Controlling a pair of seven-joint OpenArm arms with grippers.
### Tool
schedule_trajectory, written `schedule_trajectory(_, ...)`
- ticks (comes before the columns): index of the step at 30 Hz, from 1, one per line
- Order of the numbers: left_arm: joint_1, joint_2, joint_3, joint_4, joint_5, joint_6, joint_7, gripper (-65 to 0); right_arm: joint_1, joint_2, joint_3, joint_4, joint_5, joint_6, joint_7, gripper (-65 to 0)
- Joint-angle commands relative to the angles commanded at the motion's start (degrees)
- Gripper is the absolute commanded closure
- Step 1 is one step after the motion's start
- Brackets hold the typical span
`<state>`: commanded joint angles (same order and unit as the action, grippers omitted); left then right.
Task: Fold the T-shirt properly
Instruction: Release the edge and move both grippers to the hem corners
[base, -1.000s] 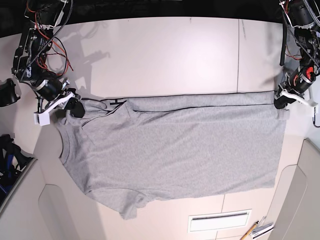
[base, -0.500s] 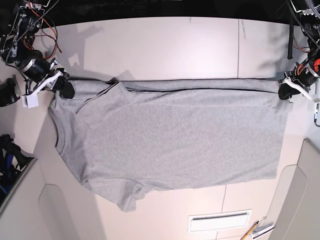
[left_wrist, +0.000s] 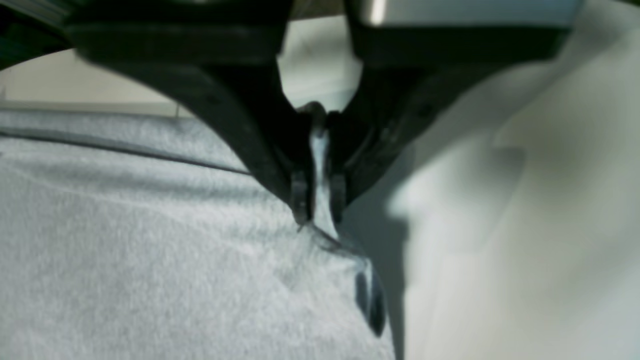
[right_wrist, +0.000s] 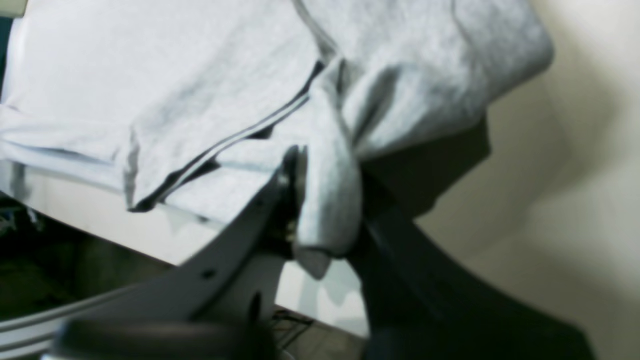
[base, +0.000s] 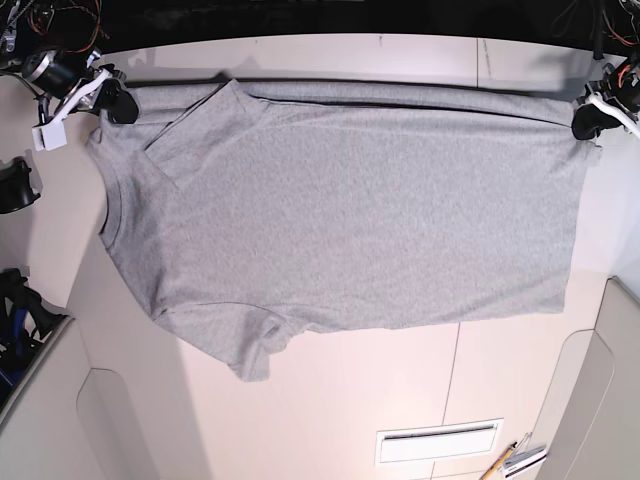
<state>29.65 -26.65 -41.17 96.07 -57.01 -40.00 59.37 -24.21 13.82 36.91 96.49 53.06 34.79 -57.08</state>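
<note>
Jaws, left: the left gripper (left_wrist: 320, 195) is closed down to the thickness of the cloth, pinching a narrow fold of the T-shirt (base: 380, 220) at its far corner.
Jaws, right: the right gripper (right_wrist: 327, 210) is parted only by the thicker, bunched roll of grey fabric between its fingers, at the opposite far corner.
T-shirt: spread wide across the tabletop (base: 330, 440), its far edge strung between the two grippers near the far side of the work area, its body reaching back toward the near side.
Far edge: a long band runs nearly straight from one grip to the other, with a crease just below it.
Sleeve side: beside the right gripper a loose flap folds over on itself, and the near corner below it trails in a crumpled tongue.
Step in hand: most likely drawing the shirt out flat by its far edge before a fold.
Doing it well: move both arms at one pace, keep the edge level and lightly taut, and let the body drag smooth.
Risk: the thin left pinch could slip if pulled hard; the right bunch may set a wrinkle.
Before letting go: lower both corners together, then straighten the crumpled near corner.
</note>
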Motion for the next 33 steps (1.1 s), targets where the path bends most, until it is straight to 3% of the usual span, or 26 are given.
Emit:
schedule_trajectory(3,1.33,0.0,0.0,0.0,-2.34,0.0,1.86,0.0,-1.62,0.0,1.38,0.0,0.39,-0.02,-0.02,0.0)
schedule_trajectory(12,3.04,0.13,0.0,-0.02,-2.32,0.0,2.6,0.0,-3.1,-0.02,3.37,0.0,1.38,-0.09,-0.59,0.0)
schedule_trajectory(13,3.06,0.13,0.0,-0.02,-2.34,0.0,2.58,0.0,-3.08,-0.02,3.37,0.0,1.4,-0.09,-0.59,-2.5)
schedule_trajectory(15,3.06,0.13,0.0,-0.02,-2.32,0.0,2.6,0.0,-3.08,-0.02,3.37,0.0,1.31,-0.15,-0.59,-15.7)
schedule_trajectory(17,3.06,0.13,0.0,-0.02,-2.32,0.0,2.62,-10.4,-3.08,-0.02,3.39,0.0,0.66,-0.31,-0.46,-22.6)
schedule_trajectory(19,3.06,0.13,0.0,-0.02,-2.32,0.0,2.62,-23.1,-2.58,-0.04,3.65,0.0,0.22,-0.31,-0.39,-23.3)
schedule_trajectory(21,3.06,0.11,-0.02,-0.02,-2.32,0.0,2.62,-30.8,-1.97,-0.02,5.01,0.0,0.09,-0.31,-0.37,-23.3)
schedule_trajectory(26,3.04,-0.37,-0.63,-0.02,-2.51,0.0,2.56,-31.5,1.07,0.5,11.45,0.07,0.37,-0.31,-0.37,-24.3)
schedule_trajectory(30,2.69,-0.37,-4.59,-0.02,-5.44,0.0,2.58,-31.5,1.03,2.14,12.48,0.07,0.46,-0.31,0.17,-34.4)
schedule_trajectory(33,1.6,-0.57,-7.72,-0.02,-7.04,0.0,2.54,-31.7,2.05,2.86,12.48,0.07,-0.74,-0.35,3.13,-35.5)
